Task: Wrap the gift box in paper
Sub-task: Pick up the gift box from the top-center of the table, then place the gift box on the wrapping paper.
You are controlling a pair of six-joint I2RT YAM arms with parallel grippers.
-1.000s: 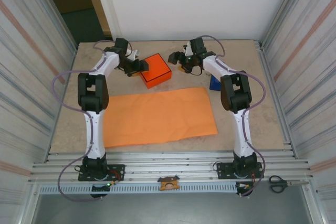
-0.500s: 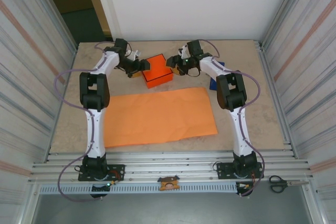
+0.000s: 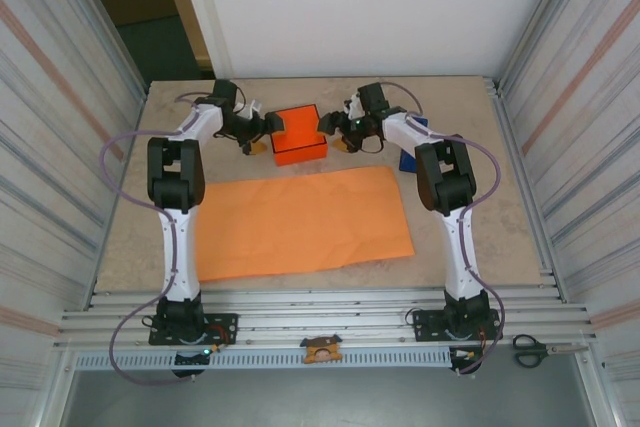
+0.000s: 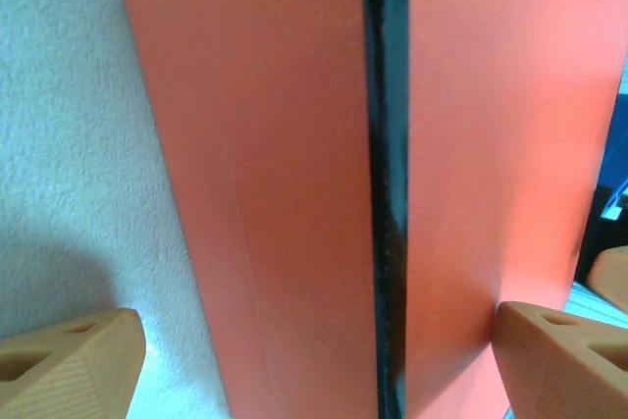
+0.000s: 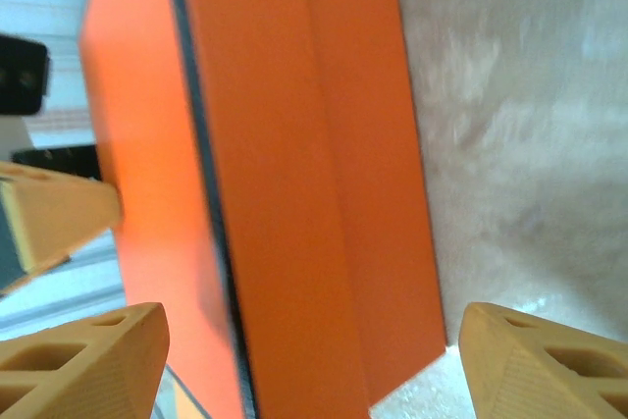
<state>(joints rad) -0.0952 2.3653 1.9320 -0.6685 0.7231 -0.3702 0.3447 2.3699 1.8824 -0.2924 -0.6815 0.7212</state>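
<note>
Bracketing the gift box (image 3: 300,136) from both sides: the left gripper (image 3: 268,130) is sitting at its left edge and the right gripper (image 3: 331,126) at its right edge. The box is lying flat at the far middle of the table (image 3: 500,232), beyond the paper (image 3: 300,222) and apart from it, so it is not yet on the sheet. The paper is lying spread flat nearer the arm bases.

Left wrist view: the jaws are standing wide with the box between them. One fingertip (image 4: 69,360) is sitting clear of the box, with bare table showing in the gap. The other (image 4: 559,360) is looking close against the box face, possibly touching; too tight a view to settle. I am reading this claw as open, clamping nothing.

Right wrist view: much the same, with the jaws spread and the box side running between the pads. The far pad (image 5: 549,360) is standing off the box corner. It is open, with nothing gripped.

Judgement: the step in hand is getting hold of the box to bring it onto the sheet.

Risks I am watching for:
- One side closing or pushing ahead of the other, skidding or spinning the box.
- A pinch landing above the black seam only, lifting the lid off the base.
- The box dragging across the thin paper, rucking or shifting it.
- The right arm swinging back into the blue tape dispenser (image 3: 408,159) beside it.
</note>
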